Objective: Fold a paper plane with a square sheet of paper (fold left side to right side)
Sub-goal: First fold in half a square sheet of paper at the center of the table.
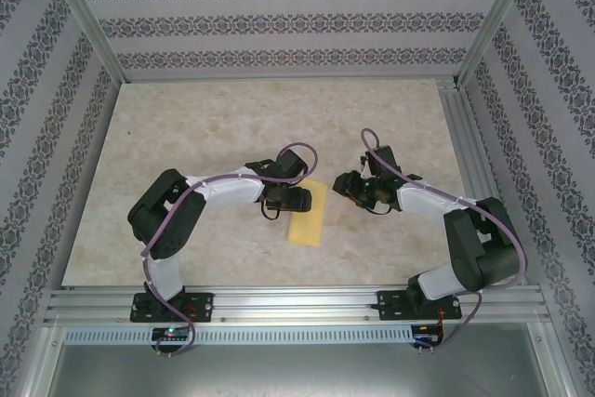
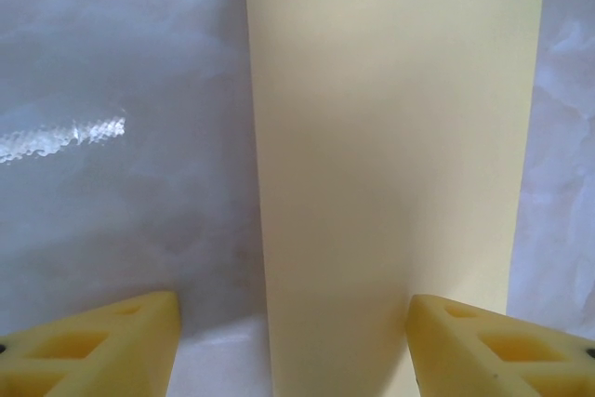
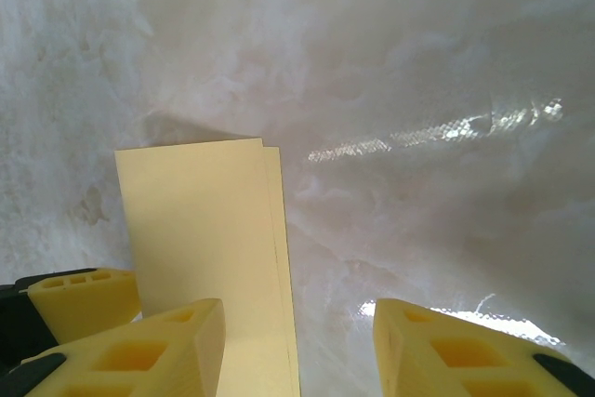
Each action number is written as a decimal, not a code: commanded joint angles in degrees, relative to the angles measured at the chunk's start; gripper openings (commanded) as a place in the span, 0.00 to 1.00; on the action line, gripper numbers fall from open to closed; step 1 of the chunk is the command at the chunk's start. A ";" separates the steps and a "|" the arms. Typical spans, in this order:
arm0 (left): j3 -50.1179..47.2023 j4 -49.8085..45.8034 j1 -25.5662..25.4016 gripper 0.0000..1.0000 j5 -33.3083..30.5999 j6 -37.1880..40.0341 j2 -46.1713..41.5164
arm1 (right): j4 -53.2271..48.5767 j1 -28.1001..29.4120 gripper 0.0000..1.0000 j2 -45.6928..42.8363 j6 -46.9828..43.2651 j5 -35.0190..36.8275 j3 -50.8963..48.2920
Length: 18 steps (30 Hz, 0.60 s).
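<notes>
The pale marbled bench [image 1: 186, 137] carries the square sheet of paper [image 1: 308, 215], folded in half into a narrow rectangle and lying flat between the two arms. The left end effector [image 1: 290, 200] hovers at its left edge, jaws wide and empty. The right end effector [image 1: 349, 188], near its right edge, stands part open, gripping nothing.

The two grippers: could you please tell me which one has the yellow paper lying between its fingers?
The left gripper: the paper fills most of its open gap, while the right gripper straddles mostly bare table.
</notes>
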 commanded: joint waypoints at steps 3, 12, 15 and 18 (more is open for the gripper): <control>1.40 -0.67 -0.84 0.66 1.48 1.99 1.84 | 0.51 -0.28 0.46 -0.31 -0.79 -0.30 -0.49; 1.66 -0.48 -1.28 0.67 2.05 2.33 2.46 | 0.56 -0.28 0.46 -0.42 -0.82 -0.57 -0.58; 1.96 -0.50 -1.37 0.67 2.09 2.30 2.79 | 0.68 -0.27 0.46 -0.49 -0.82 -0.57 -0.66; 2.40 -0.85 -1.61 0.67 2.06 2.55 3.06 | 0.70 -0.15 0.46 -0.50 -0.68 -0.65 -0.75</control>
